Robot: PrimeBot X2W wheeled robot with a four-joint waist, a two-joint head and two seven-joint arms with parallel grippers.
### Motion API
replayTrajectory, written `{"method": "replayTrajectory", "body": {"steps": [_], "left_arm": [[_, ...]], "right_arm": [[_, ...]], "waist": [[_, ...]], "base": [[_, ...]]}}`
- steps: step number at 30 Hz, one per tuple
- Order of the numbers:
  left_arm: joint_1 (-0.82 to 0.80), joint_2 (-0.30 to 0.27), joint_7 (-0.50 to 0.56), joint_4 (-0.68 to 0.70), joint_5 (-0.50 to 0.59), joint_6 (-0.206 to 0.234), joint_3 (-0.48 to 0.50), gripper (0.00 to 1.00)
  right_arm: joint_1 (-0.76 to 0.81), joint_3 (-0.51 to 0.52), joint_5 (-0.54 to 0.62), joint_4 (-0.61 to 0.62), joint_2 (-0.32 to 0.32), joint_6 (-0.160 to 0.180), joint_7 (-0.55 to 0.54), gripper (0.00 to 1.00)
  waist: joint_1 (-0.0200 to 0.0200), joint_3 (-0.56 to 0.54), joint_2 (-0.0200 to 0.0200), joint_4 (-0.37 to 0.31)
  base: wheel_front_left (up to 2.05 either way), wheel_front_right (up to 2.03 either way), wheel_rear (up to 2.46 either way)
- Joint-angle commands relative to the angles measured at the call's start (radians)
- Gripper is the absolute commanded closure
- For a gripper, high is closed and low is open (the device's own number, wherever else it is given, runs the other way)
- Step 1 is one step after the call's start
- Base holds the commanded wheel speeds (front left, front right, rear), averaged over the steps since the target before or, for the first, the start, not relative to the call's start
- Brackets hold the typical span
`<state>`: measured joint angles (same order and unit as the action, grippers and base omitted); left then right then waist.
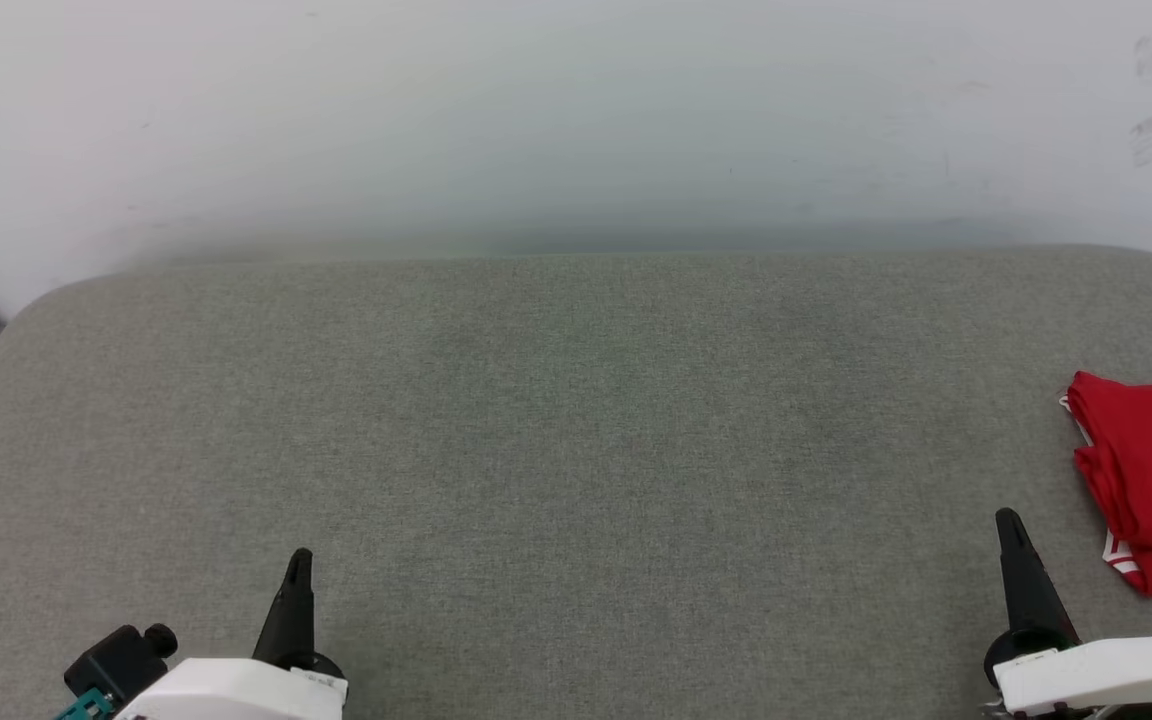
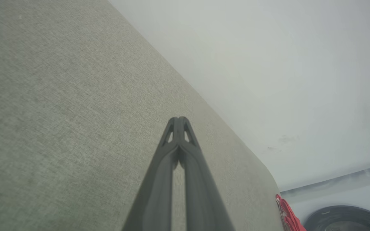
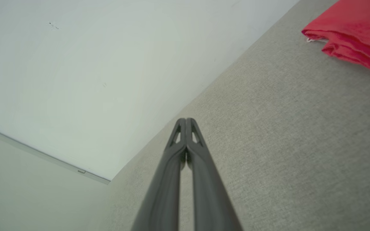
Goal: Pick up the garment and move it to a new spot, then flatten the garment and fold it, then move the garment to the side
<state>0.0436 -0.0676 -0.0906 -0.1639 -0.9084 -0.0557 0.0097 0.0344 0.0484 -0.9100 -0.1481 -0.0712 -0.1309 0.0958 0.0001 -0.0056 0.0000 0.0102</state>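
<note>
The garment point(image 1: 1151, 480) lies folded into a red bundle at the right edge of the grey padded surface point(image 1: 576, 450), with a bit of red-and-white trim at its near corner. It also shows in the right wrist view as the garment point(image 3: 352, 32) at the upper right, and in the left wrist view as a red sliver, the garment point(image 2: 288, 215), at the surface's far end. My right gripper point(image 1: 1008, 522) is shut and empty, a short way left of the bundle and apart from it. My left gripper point(image 1: 300, 560) is shut and empty at the lower left. In the wrist views the left gripper point(image 2: 178, 119) and right gripper point(image 3: 186, 120) have fingertips pressed together.
A pale wall point(image 1: 576, 120) rises just behind the surface's far edge. A dark round opening of a white machine point(image 2: 345, 218) shows past the surface's right end. The surface's corners are rounded.
</note>
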Motion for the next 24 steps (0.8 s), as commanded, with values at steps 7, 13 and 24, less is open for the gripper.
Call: {"method": "replayTrajectory", "body": {"steps": [7,13,24], "left_arm": [[-0.042,-0.008,0.023,-0.002,-0.102,-0.015,0.013,1.00],[-0.054,-0.008,0.040,-0.010,-0.172,-0.022,0.019,1.00],[-0.077,-0.008,0.071,-0.025,-0.291,-0.035,0.030,1.00]], "right_arm": [[-0.042,0.003,-0.105,-0.005,-0.010,0.000,-0.024,1.00],[-0.053,0.006,-0.175,-0.015,-0.010,0.000,-0.041,1.00],[-0.072,0.011,-0.294,-0.032,-0.010,0.000,-0.070,1.00]], "waist": [[-0.0001,0.001,0.0000,-0.001],[-0.0001,0.001,0.0000,-0.002],[-0.0001,0.003,0.0000,-0.003]], "base": [[0.00,0.00,0.00],[0.00,0.00,0.00],[0.00,0.00,0.00]]}}
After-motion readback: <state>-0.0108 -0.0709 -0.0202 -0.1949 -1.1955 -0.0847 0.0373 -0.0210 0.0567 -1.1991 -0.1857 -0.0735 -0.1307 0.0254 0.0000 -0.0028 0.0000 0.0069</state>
